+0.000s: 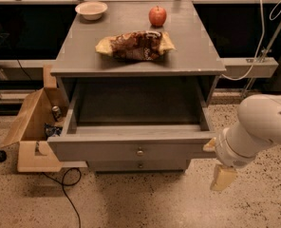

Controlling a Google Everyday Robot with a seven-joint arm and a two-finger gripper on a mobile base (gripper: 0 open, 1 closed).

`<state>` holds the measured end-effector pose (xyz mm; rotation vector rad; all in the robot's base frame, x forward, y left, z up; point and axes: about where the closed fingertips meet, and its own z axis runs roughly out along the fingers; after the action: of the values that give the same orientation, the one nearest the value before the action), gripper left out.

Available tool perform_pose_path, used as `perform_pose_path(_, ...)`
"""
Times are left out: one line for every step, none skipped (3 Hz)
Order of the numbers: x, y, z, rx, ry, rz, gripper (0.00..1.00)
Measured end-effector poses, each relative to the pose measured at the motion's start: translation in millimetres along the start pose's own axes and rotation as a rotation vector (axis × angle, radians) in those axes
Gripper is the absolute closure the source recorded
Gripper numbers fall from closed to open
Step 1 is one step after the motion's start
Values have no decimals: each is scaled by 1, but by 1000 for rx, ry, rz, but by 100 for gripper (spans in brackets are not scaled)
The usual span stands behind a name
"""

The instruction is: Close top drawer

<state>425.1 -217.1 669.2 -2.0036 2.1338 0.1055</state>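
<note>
The top drawer point(102, 151) of the grey cabinet is pulled far out and is empty inside, with its small brass knob point(140, 151) at the centre of the front. My gripper point(216, 161) is just off the drawer's right front corner, at about the drawer's height. It is open and empty. One beige finger point(209, 145) is at the corner of the drawer front and the other point(222, 177) hangs below it.
A lower drawer front with a knob point(140, 165) is below. On the cabinet top point(192, 51) are a chip bag point(135, 45), an apple point(157, 16) and a bowl point(91, 9). A cardboard box point(33, 127) stands at the left, and a cable point(64, 189) lies on the floor.
</note>
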Motion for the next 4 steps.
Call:
perform_pose_path(-3, -3, 22, -17, 13, -33, 48)
perform_pose_path(-16, -16, 41, -7, 6, -58, 72)
perform_pose_path(-36, -45, 62, 42, -15, -58, 100)
perform_pose_path(-49, -66, 72, 93, -40, -40, 100)
